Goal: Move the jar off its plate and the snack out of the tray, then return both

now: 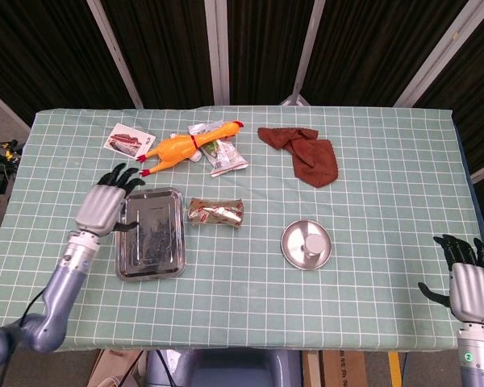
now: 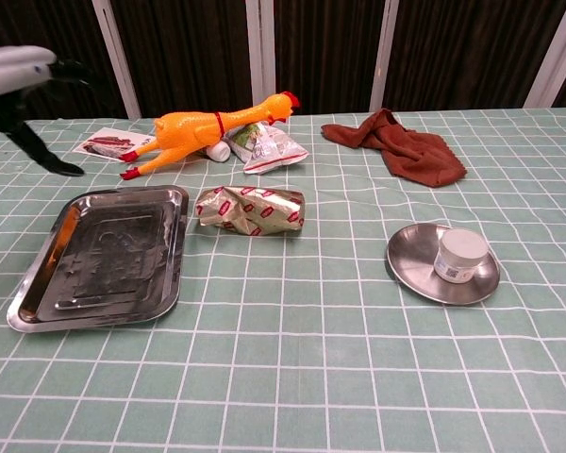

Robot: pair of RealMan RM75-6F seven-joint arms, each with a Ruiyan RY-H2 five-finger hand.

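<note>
Behind table point(image 1: 403, 161), dark panels point(image 1: 161, 48), green checked cloth point(image 2: 311, 377)

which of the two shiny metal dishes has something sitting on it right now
The round steel plate, which holds the small white jar. The rectangular steel tray is bare; the crinkled snack packet lies beside it.

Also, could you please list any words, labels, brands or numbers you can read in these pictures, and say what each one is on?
No text can be read in either view.
Snack wrapper: red and white print, too blurred to read.
Jar: a small label on its side, too small to read.
Card near the rubber chicken: printed picture, no legible words.
Green packet: print too small to read.
</note>
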